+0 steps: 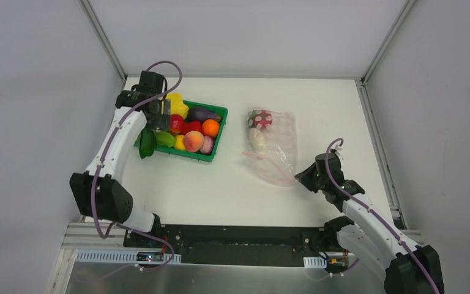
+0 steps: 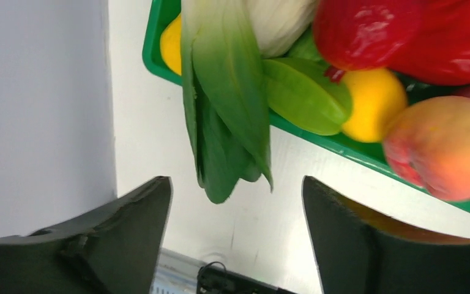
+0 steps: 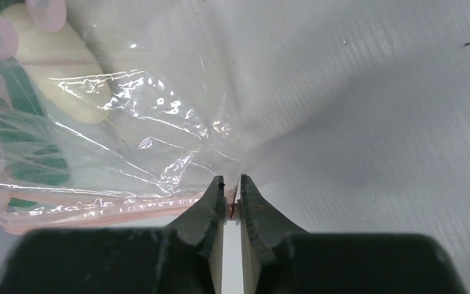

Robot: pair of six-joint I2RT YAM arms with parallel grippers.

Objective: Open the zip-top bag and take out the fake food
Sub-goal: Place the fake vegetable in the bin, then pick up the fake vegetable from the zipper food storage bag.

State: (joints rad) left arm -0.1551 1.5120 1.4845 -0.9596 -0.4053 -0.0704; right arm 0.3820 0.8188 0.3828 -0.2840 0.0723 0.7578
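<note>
Overhead, a white table (image 1: 177,190) carries a green tray (image 1: 196,157) on the far left and the zip-top bag (image 1: 275,147) lying to its right, around the middle.

The left arm folds at its elbow near the left edge, then stretches away to the tray's left end, wrist bent downward. The left gripper (image 2: 235,190) hangs released, fingers wide apart and holding nothing. Below the gap, green leaves (image 2: 226,92) drape over the tray's rim onto the table. The tray also holds a peach (image 1: 193,141), an orange (image 1: 210,127) and other red and yellow pieces of fake food.

The right arm reaches from the near right corner forward and leftward, its wrist low over the table. The right gripper (image 3: 232,190) is clenched on the bag's near right corner, pinching the clear plastic where the pink zip strip (image 3: 98,211) ends.

The bag lies flat and crumpled. A white radish (image 3: 67,67) rests inside it, towards the far end, along with something green and reddish that the plastic blurs.
</note>
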